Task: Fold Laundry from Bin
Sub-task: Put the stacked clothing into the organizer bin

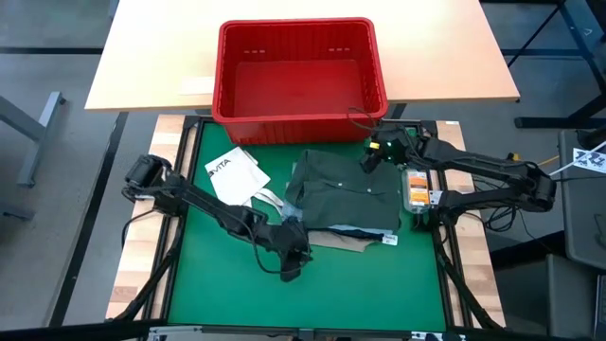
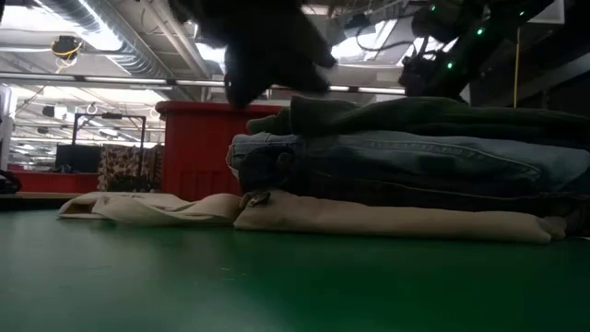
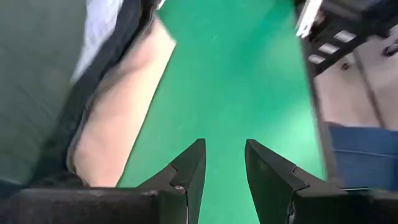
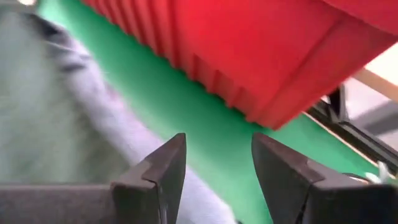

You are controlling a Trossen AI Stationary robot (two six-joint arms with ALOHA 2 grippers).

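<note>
L gripper (image 1: pixel 292 268) just off the near-left corner of the laundry (image 1: pixel 346 194), fingers apart, empty; prob. clear after squaring the stack. Stack mid-mat, long axis left–right, olive on top. R gripper (image 1: pixel 371 157) at its far-right corner, fingers apart, empty. Bin (image 1: pixel 301 118) at far edge, empty.

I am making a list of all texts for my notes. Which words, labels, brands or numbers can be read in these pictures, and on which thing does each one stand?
"VITA": on the white cloth tote bag, at the cut-off end of a longer word.
Orange label on the right arm: print too small to read.
White tag at the folded garment stack: unreadable.
Nothing else legible.
</note>
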